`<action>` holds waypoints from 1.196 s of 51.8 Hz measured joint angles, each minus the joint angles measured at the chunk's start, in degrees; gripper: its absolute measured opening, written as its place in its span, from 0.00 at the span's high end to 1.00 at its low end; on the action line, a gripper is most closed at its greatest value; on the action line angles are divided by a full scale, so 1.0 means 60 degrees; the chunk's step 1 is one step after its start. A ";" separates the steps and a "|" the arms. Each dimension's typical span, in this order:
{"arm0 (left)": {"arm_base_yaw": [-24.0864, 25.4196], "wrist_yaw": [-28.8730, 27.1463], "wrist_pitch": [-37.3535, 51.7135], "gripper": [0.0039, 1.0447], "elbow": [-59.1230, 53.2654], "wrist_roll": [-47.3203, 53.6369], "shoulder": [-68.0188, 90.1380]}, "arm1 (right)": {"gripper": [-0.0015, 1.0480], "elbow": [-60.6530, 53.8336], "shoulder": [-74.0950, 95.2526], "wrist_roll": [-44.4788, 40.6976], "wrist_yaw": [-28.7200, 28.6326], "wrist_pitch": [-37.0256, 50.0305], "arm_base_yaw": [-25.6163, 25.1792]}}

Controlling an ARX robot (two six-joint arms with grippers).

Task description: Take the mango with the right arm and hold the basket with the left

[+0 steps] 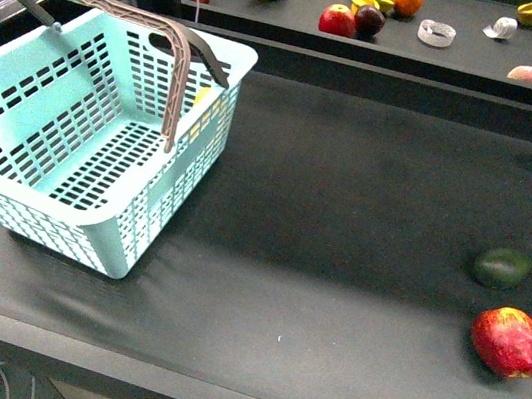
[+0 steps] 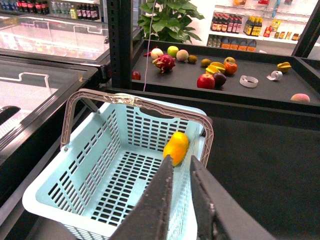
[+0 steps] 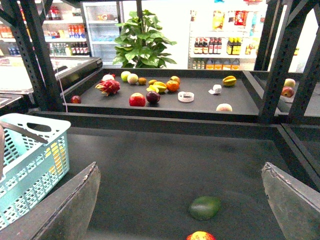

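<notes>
Mango (image 2: 176, 147) is lying against the turquoise basket (image 2: 75, 170) inner wall, at the basket's 3 o'clock. Left gripper (image 2: 181, 162) jaws nearly clenched, empty; right gripper (image 3: 180, 200) jaws released. You'll be reaching over the wall, not around.

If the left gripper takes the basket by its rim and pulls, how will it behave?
The basket is thin slotted plastic, so it is probably light and its rim may flex. It already sits tilted in the front view, so it may well rock or slide. The smooth oval mango lying by its side wall would likely roll.
</notes>
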 joint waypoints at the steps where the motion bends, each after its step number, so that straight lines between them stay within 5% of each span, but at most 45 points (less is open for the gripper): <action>1: 0.0029 0.0033 -0.0098 0.97 -0.0051 0.0040 -0.0168 | 0.08 0.0000 0.0000 0.0000 0.0000 0.0000 0.0000; 18: 0.1122 0.1064 -0.2127 0.98 -0.0652 0.0211 -0.2852 | 0.08 0.0000 0.0000 0.0000 0.0000 0.0000 0.0000; 62: 0.1151 0.1133 -0.6721 0.98 -0.0732 0.0240 -0.7850 | 0.08 0.0000 0.0000 0.0000 0.0000 0.0000 0.0000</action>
